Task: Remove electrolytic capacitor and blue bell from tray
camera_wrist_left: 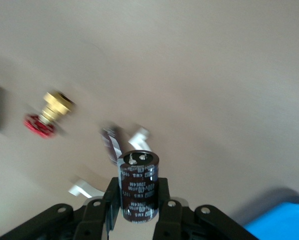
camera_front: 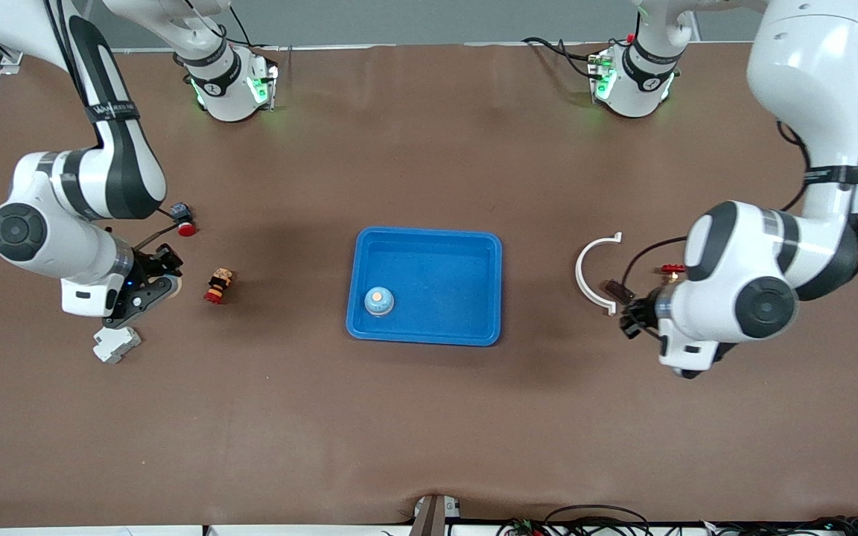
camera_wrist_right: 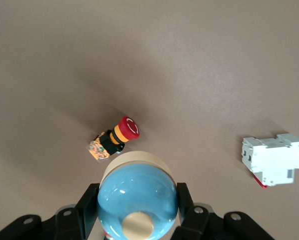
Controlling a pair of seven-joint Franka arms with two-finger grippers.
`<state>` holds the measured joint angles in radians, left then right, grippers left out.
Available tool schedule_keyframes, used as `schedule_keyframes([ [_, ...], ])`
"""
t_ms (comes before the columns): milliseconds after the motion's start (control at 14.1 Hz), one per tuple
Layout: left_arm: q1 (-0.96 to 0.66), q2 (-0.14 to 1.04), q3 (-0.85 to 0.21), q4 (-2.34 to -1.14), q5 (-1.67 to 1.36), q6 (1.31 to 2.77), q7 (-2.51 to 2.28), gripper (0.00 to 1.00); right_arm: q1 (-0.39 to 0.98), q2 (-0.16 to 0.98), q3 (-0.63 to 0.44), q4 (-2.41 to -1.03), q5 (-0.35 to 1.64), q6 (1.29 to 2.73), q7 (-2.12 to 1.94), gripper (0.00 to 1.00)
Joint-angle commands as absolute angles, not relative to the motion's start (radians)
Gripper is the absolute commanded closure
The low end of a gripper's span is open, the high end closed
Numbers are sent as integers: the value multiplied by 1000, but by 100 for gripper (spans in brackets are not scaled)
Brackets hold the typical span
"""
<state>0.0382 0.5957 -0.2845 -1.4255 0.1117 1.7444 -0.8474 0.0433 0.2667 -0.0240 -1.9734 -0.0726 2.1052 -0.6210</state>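
Note:
My left gripper point(camera_wrist_left: 138, 196) is shut on a dark brown capacitor point(camera_wrist_left: 138, 182), held upright between the fingers. In the front view this gripper point(camera_front: 623, 299) is over the table beside the white curved clip point(camera_front: 591, 272), at the left arm's end. My right gripper point(camera_wrist_right: 138, 206) is shut on a light-blue bell point(camera_wrist_right: 137, 190) with a cream button. It point(camera_front: 163, 287) hangs over the table at the right arm's end, between the emergency-stop button point(camera_front: 219, 286) and the white breaker point(camera_front: 116, 344). A second blue bell point(camera_front: 378, 300) sits in the blue tray point(camera_front: 429, 242).
The blue tray lies mid-table. A small red push button point(camera_front: 185, 225) lies near the right arm's elbow. A brass valve with a red handle point(camera_wrist_left: 48, 114) lies by the left arm. The white breaker point(camera_wrist_right: 274, 158) and the emergency-stop button point(camera_wrist_right: 115, 137) show under the right wrist.

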Motion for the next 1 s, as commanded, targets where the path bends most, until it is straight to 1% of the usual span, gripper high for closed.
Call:
schedule_keyframes([
  [0,95,552,-293,-1534,213,1740,-740,100,21,258,-5,-2005,-136,2126,-641,95],
  [284,247,568,-295,-1583,218,1749,-478,100,-6,291,-5,-2013,-185,2141,-643,95],
  [426,313,572,-296,-1638,218,1811,-399,100,-8,305,-5,-2034,-204,2167,-643,94],
  [498,331,572,-295,-1675,221,1865,-382,100,-11,307,-5,-2052,-204,2198,-643,94],
  [640,348,572,-291,-1726,222,1928,-353,100,-20,307,-5,-2094,-204,2255,-643,94],
  [924,370,584,-291,-1773,298,2015,-348,100,-28,310,-5,-2158,-207,2374,-644,92],
])
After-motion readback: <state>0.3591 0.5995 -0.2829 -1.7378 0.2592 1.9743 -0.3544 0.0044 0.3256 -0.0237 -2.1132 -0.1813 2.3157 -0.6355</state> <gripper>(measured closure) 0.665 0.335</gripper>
